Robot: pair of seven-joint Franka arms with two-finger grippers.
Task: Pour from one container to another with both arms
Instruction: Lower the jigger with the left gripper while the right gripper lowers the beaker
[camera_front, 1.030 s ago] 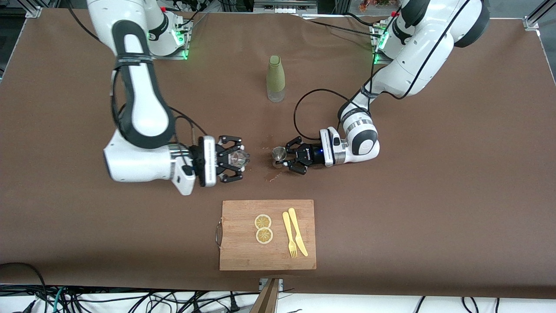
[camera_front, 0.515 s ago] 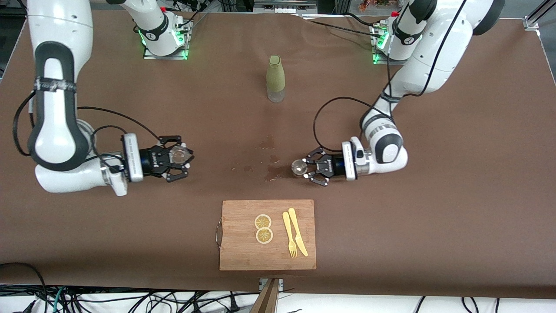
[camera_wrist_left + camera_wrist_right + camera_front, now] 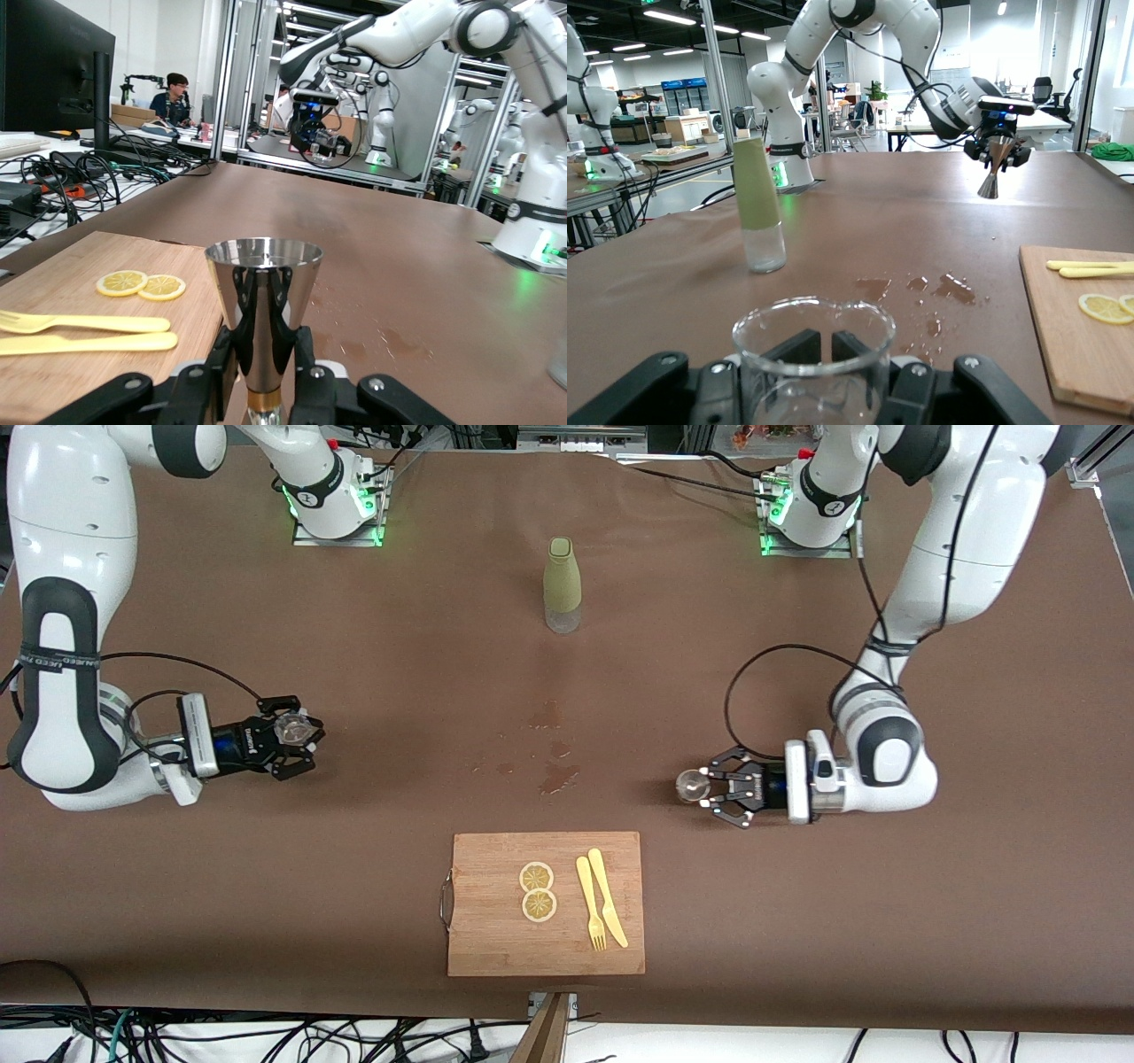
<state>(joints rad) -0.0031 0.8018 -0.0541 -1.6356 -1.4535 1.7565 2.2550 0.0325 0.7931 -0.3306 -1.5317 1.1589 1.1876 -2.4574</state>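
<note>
Left pincer (image 3: 706, 786): clamped on metal cup (image 3: 689, 785), up over tabletop (image 3: 886, 921) twd left arm's end.
Right pincer (image 3: 295, 733): clamped on glass beaker (image 3: 291, 729), over right arm's end.
Spill (image 3: 556, 777): mid tabletop, w/ bottle (image 3: 562, 584) nr base edge.
Wrist views: cup (image 3: 263, 305) held upright; beaker (image 3: 812, 354) looks empty.
Board (image 3: 496, 930): nr front edge, lemon slices (image 3: 537, 891), fork (image 3: 590, 903), knife (image 3: 608, 897).

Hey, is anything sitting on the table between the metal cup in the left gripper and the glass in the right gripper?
Nothing solid. Between the metal cup in the left gripper and the glass in the right gripper there is only a spill on the table. The bottle and the cutting board lie off that line.
</note>
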